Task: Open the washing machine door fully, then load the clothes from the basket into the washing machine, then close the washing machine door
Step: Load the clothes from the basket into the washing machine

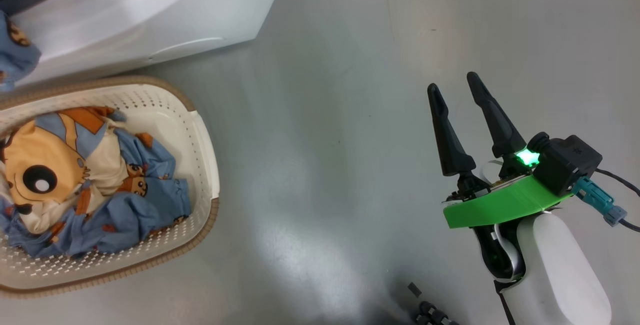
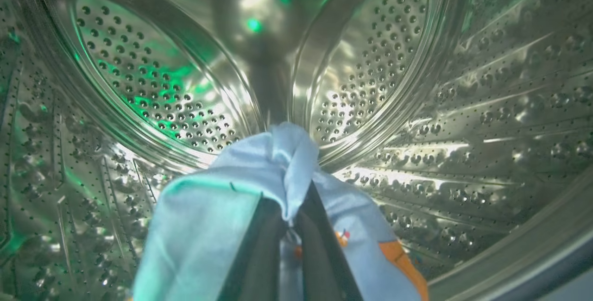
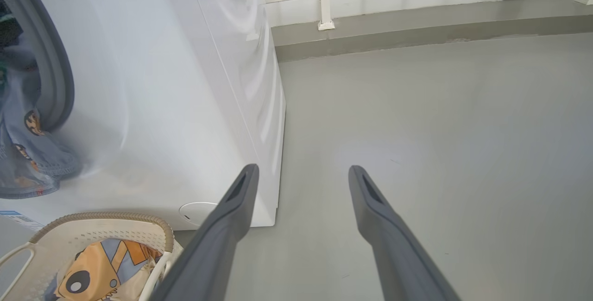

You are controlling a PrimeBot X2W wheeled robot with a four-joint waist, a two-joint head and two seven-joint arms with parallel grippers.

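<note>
Status: left gripper (image 2: 293, 220) is clamped on a light blue garment (image 2: 259, 171), with cloth bunched over the fingertips and draping back past both fingers toward 6 o'clock in the left wrist view. The jaws sit inside the drum (image 2: 139, 83), perforated back wall dead ahead at 12, so the pinched end is past the opening and release looks like the next move. Catch: the right wrist view shows blue printed cloth hanging out over the gasket (image 3: 55, 74) at its 9 o'clock edge, down the front of the washing machine (image 3: 162, 83). That is probably the tail of the same piece, but I can't confirm it. If so, its long axis runs from drum to door, and letting go here may leave the tail outside. Pushing deeper toward 12 first seems safer. Right gripper (image 1: 452, 82) is spread wide and empty over bare floor (image 1: 325, 115). In the head view the basket (image 1: 210, 165) lies at its 9 o'clock, well apart, with clothes (image 1: 100, 180) heaped inside, tan animal face up. The right arm is free but the farther one for the next pick.
</note>
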